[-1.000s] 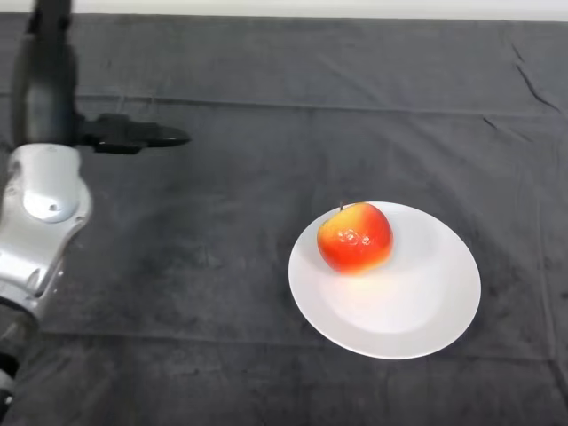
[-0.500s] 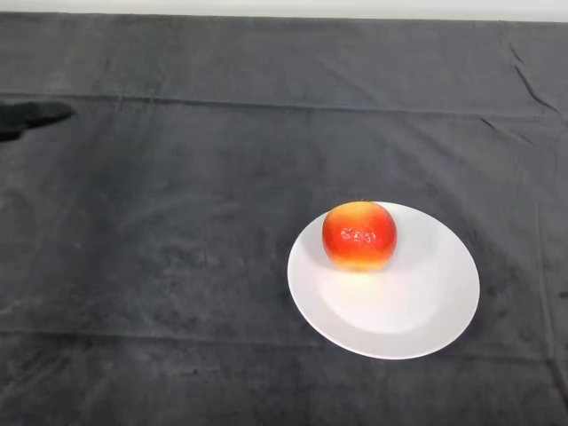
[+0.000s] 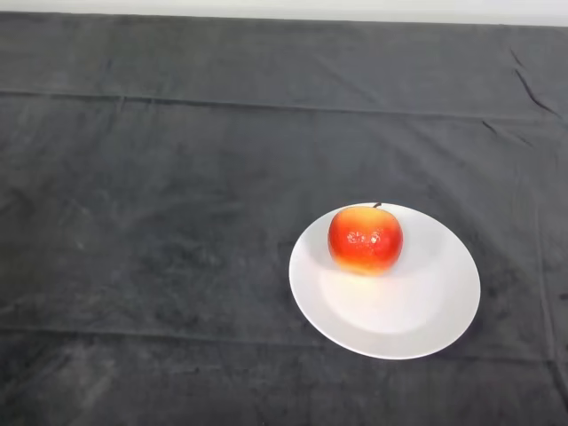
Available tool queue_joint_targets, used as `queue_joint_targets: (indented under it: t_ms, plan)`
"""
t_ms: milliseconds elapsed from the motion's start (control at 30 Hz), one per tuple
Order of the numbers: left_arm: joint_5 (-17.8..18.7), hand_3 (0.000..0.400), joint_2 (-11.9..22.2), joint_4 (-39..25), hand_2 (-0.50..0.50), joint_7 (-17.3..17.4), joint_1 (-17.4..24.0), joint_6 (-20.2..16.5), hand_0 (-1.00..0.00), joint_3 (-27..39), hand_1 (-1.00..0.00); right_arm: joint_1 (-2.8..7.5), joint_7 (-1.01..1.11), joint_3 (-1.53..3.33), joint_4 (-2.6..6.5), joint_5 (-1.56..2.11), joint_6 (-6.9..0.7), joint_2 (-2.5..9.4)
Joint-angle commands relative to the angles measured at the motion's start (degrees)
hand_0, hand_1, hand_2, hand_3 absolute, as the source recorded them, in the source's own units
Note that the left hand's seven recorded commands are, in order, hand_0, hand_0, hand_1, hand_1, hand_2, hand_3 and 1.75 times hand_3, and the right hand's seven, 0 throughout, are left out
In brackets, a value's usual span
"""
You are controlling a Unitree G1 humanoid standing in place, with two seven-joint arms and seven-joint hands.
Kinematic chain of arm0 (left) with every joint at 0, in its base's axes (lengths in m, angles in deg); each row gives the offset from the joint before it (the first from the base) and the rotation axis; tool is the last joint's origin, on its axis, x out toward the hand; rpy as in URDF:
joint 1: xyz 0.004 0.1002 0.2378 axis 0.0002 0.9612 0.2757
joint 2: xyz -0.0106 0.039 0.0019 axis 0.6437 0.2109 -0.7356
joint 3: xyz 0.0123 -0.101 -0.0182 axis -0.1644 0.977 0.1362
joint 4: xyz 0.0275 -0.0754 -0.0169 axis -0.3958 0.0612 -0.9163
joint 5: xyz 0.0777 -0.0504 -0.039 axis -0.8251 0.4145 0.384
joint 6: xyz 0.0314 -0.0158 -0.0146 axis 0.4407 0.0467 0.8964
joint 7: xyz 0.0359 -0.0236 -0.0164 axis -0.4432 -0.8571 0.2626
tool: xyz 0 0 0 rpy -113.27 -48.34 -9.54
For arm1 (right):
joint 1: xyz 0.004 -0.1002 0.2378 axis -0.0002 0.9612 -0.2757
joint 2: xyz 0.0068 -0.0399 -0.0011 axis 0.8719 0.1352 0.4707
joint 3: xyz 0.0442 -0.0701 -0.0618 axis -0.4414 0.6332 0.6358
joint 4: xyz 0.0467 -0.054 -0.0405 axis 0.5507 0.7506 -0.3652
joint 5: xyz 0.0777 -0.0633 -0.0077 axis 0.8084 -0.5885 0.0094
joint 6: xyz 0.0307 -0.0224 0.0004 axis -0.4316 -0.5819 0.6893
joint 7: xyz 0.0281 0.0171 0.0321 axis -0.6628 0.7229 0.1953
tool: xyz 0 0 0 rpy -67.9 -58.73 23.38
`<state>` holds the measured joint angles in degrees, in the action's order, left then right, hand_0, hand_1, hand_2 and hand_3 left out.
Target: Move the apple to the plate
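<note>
A red and yellow apple [image 3: 365, 239] rests on the white round plate [image 3: 417, 311], toward the plate's far left part, with its stem pointing up and to the right. The plate lies on the dark cloth right of centre.
The dark cloth [image 3: 160, 222] covers the whole table, with creases along the far side and at the right. A pale strip of the table's far edge [image 3: 284, 7] shows at the top.
The arm and hand have withdrawn to the left and left the view. The apple has rolled slightly to the right on the plate.
</note>
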<state>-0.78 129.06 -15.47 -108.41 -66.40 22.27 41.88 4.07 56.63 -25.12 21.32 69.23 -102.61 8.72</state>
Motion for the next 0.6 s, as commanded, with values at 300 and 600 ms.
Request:
queue_joint_targets:
  t_ms: [300,600]
  plan:
    - [-3.5,0.000,0.2,-1.6,0.00,-2.7,2.2,0.9,0.00,4.1,0.00,0.76,0.13,-0.92,0.29,0.47,0.03,-1.62]
    - [-4.6,0.000,-0.9,1.8,0.00,-1.9,1.0,2.7,0.00,5.3,0.00,0.76,0.13,-0.92,0.29,0.48,0.02,-1.62]
